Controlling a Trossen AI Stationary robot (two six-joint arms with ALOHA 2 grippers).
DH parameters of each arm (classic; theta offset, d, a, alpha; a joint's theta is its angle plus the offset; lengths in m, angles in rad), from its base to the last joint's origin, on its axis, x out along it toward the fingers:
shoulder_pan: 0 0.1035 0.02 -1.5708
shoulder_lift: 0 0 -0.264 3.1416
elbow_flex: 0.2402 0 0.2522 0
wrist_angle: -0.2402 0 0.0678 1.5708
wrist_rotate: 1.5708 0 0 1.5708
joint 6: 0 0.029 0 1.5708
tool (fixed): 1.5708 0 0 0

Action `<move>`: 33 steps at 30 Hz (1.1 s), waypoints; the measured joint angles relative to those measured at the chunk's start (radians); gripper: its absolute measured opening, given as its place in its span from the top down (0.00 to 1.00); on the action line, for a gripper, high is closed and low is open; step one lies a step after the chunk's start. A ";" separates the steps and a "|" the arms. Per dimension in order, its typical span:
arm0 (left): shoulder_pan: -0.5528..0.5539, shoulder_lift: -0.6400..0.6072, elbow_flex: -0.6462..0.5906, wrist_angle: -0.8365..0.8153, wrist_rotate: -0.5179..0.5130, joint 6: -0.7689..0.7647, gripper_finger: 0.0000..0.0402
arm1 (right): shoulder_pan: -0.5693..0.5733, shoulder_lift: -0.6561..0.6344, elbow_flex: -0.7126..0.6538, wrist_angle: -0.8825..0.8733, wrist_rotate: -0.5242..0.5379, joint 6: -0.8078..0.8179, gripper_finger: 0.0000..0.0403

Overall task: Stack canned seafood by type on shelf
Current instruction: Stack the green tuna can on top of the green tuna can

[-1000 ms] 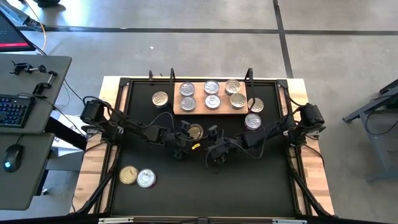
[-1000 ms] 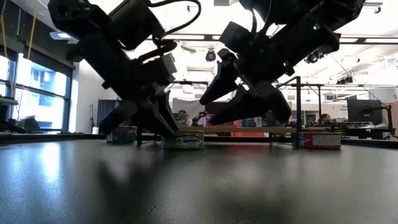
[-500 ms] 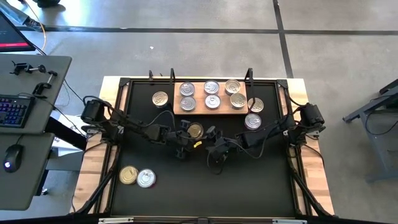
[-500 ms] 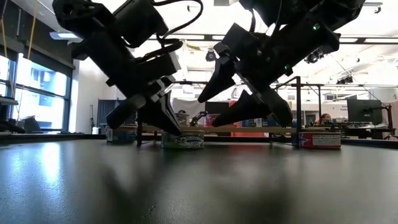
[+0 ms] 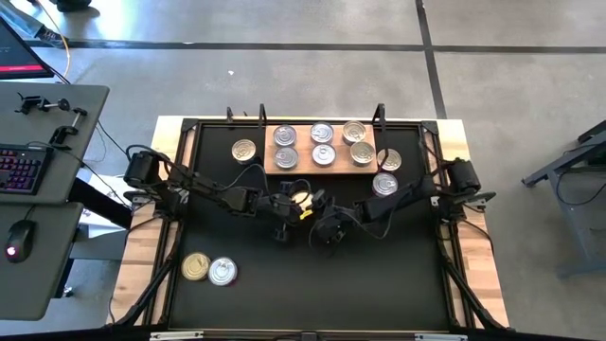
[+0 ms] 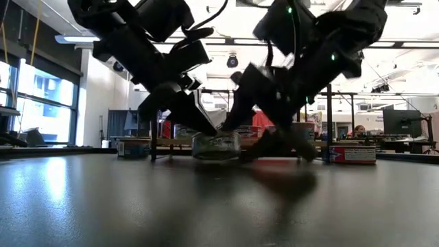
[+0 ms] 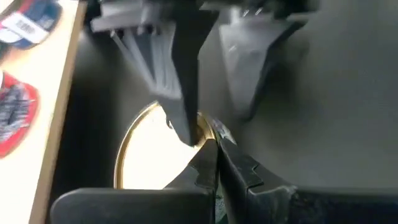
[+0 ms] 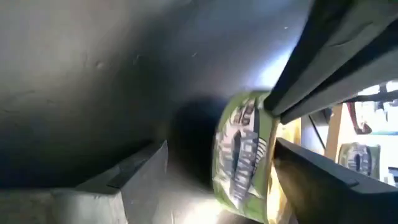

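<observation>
Step in hand, as judged: a hand-over or joint grip of one tin, lifted off the black rubber mat (image 5: 312, 284) just in front of the pale rectangular wooden shelf board (image 5: 322, 147), where six round flat silver- and gold-lidded tins are already set. The gold-lidded, green-labelled round tin (image 5: 301, 201) is held between both arms. The left gripper (image 5: 289, 205) is seen nearly closed, fingers pinching the tin's rim. The right gripper (image 5: 320, 210) is spread wide, fingers straddling the tin's side. Next move likely needs one gripper to let go before carrying to the shelf.
</observation>
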 joint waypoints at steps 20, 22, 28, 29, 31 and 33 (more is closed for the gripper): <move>-0.023 -0.056 0.003 0.006 -0.056 -0.026 0.99 | 0.029 0.055 0.002 0.070 0.253 0.209 0.71; -0.030 -0.086 0.003 -0.014 -0.064 0.018 0.96 | 0.031 0.045 0.000 0.051 0.253 0.236 0.71; -0.068 -0.197 0.003 -0.167 -0.195 0.069 0.80 | 0.036 -0.051 -0.004 -0.025 0.236 0.336 0.71; -0.080 -0.224 0.003 -0.214 -0.256 0.052 0.78 | 0.036 -0.077 -0.004 -0.032 0.236 0.354 0.71; -0.102 -0.278 0.003 -0.318 -0.365 -0.021 0.74 | 0.035 -0.130 -0.003 -0.048 0.243 0.392 0.71; -0.118 -0.336 0.001 -0.414 -0.406 -0.129 0.72 | 0.035 -0.174 0.008 -0.072 0.248 0.404 0.71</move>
